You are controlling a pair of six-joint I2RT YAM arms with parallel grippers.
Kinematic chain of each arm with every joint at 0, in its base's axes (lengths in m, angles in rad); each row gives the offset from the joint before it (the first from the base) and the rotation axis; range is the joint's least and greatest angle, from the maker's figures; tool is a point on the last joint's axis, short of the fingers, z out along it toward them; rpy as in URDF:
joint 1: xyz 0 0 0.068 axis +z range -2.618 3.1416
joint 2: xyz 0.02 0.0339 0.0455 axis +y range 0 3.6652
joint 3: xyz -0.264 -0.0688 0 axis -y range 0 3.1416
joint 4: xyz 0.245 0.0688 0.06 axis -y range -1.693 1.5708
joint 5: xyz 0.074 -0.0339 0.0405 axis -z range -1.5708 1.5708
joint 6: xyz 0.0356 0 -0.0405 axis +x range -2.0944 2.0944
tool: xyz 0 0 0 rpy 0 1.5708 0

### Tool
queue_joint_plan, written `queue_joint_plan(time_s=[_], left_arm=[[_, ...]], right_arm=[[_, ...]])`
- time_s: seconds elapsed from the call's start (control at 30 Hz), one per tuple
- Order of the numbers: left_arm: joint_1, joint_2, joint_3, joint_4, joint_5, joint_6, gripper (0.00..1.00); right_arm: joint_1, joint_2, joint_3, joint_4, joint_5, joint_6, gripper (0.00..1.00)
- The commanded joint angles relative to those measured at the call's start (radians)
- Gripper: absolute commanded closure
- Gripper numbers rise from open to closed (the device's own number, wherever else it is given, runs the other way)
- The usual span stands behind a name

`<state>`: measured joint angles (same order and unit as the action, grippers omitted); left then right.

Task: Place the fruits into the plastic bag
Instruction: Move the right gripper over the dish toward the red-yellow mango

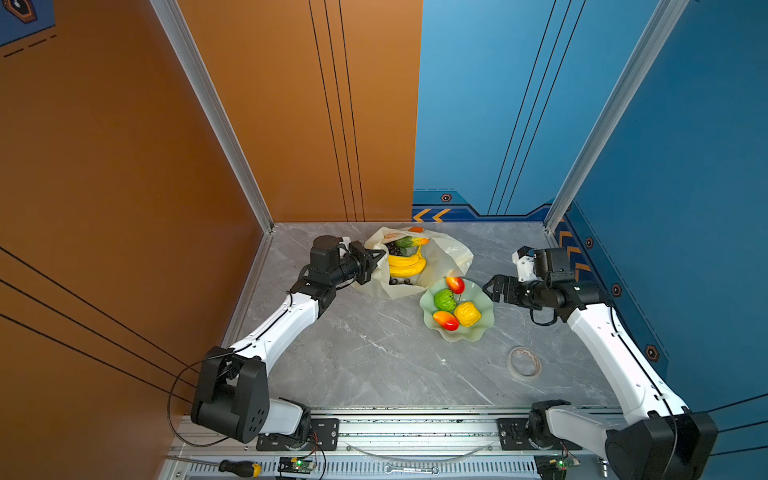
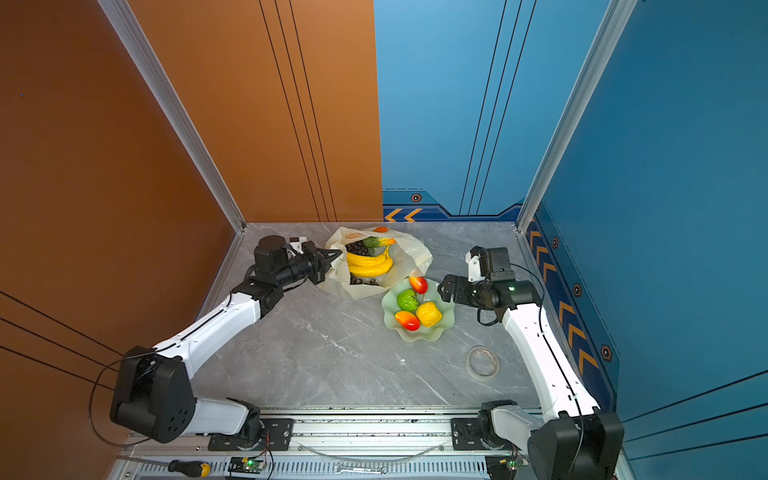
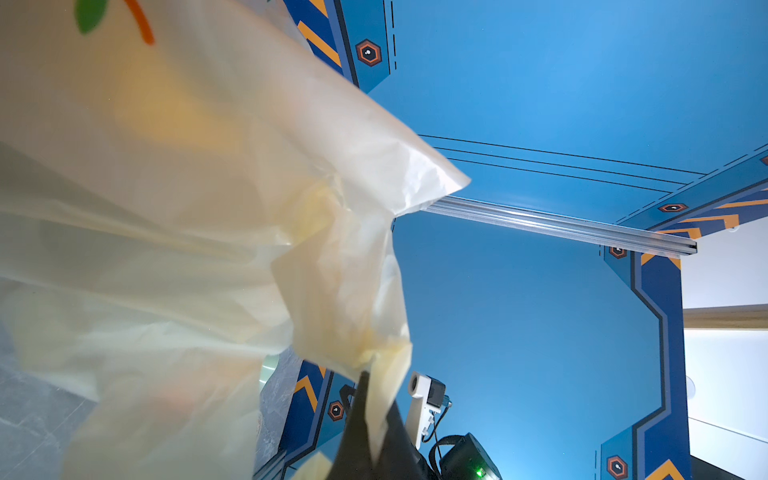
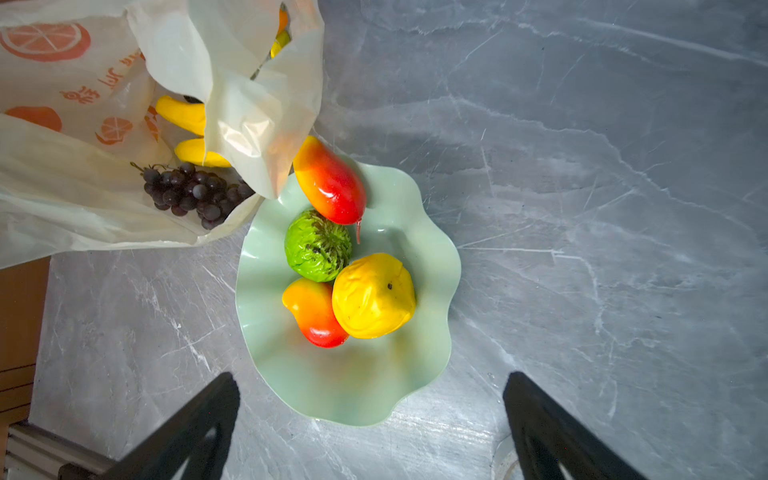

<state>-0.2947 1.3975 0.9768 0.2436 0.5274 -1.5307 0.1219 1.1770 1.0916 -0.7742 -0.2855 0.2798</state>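
Holding yellow bananas and purple grapes, crinkly cream-white plastic bag gapes, rim clamped by left pincer; four glossy fruits fill pale green wavy dish; right pincer spread apart.

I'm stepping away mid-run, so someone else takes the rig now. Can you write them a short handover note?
Left end effector: shut on the rim of the plastic bag, holding its mouth open.
Right end effector: open, empty, beside the green dish.
Done: banana bunch, grapes and papaya are in the bag.
To do: two mangoes, the bumpy green fruit and yellow lumpy fruit sit in the dish.
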Motion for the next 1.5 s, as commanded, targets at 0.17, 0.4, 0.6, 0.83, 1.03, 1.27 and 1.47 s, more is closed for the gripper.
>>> queue_joint_plan(time_s=[0.17, 0.4, 0.6, 0.83, 1.03, 1.27, 1.47], left_arm=[[0.000, -0.017, 0.000, 0.022, -0.002, 0.023, 1.00], [0.003, -0.029, -0.007, 0.023, -0.006, 0.020, 1.00], [0.002, -0.041, -0.022, 0.023, -0.016, 0.020, 1.00], [0.002, -0.046, -0.024, 0.023, -0.023, 0.018, 1.00], [0.003, -0.042, -0.021, 0.022, -0.022, 0.015, 1.00], [0.008, -0.040, -0.016, 0.008, -0.015, 0.016, 1.00], [0.009, -0.036, -0.014, 0.003, -0.015, 0.018, 1.00]], right_arm=[[0.073, 0.099, 0.015, 0.029, 0.031, -0.088, 0.05], [0.127, 0.210, 0.090, 0.015, 0.085, -0.151, 0.06], [0.165, 0.285, 0.146, 0.012, 0.118, -0.191, 0.07], [0.198, 0.380, 0.219, 0.013, 0.145, -0.230, 0.08], [0.229, 0.463, 0.283, 0.013, 0.179, -0.251, 0.10], [0.248, 0.562, 0.348, 0.015, 0.218, -0.253, 0.15], [0.254, 0.630, 0.395, 0.017, 0.260, -0.258, 0.19]])
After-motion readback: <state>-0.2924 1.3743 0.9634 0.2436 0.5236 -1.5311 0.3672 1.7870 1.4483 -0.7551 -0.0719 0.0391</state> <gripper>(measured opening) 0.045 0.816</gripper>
